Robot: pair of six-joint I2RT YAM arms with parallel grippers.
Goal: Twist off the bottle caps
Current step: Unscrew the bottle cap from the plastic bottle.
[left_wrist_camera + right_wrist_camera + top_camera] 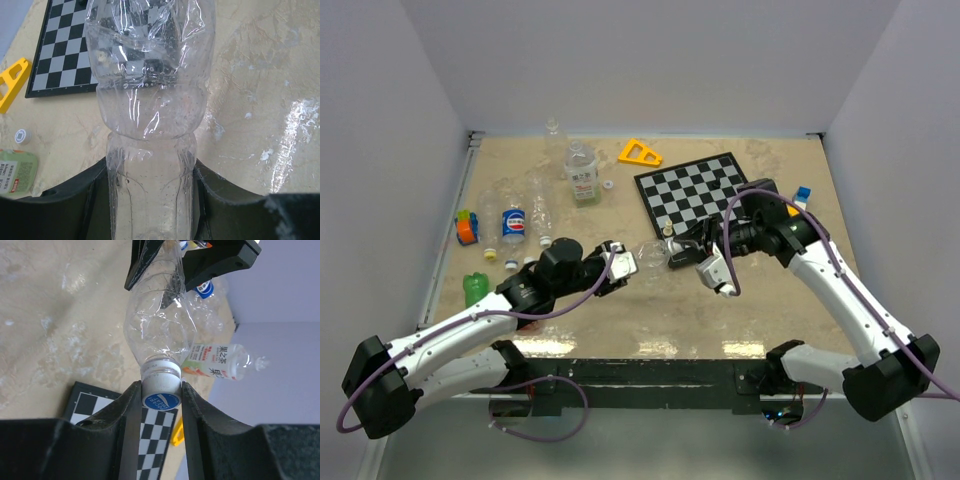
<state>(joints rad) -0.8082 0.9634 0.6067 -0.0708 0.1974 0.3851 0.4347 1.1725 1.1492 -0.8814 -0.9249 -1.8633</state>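
Well, the clear bottle (648,256) is held up between the two arms, slanting above the table (770,300) with the cap end higher, just off the near corner of the chessboard (700,190). The left pincer (150,200) is clamped round its body, and the right pincer (160,392) is closed on the cap (160,382), a white one with a blue top, one finger on each side.

What worries me is how thin and crumpled that plastic looks. If the right wrist turns, I'd expect the soft wall to wring and twist along with the cap instead of letting the thread break loose. The body could also spin inside the left grip, since it is smooth and already dented. A harder squeeze to stop that may only buckle it further. And the cap is held near its rim, so it might pop out and fall among the chess squares.
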